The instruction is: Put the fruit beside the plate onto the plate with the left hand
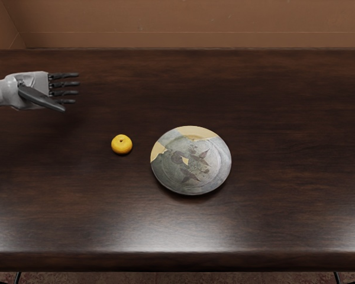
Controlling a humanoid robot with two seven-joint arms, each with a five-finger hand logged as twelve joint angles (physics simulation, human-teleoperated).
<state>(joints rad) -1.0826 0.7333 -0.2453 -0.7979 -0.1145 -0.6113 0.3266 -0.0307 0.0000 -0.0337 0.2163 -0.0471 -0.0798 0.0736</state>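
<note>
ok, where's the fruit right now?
Head view: the orange fruit sits on the dark table just left of the plate, not touching it. The open left hand is up-left of it, near the picture's left edge, well apart.

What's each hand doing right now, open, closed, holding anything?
Left hand: open, fingers extended, holding nothing; the fruit sits on the table beside the plate.
Right hand: not in view.

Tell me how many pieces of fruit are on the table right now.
1. The orange fruit sits on the dark table, just left of the plate, not touching it. Nothing looks hidden.
</note>
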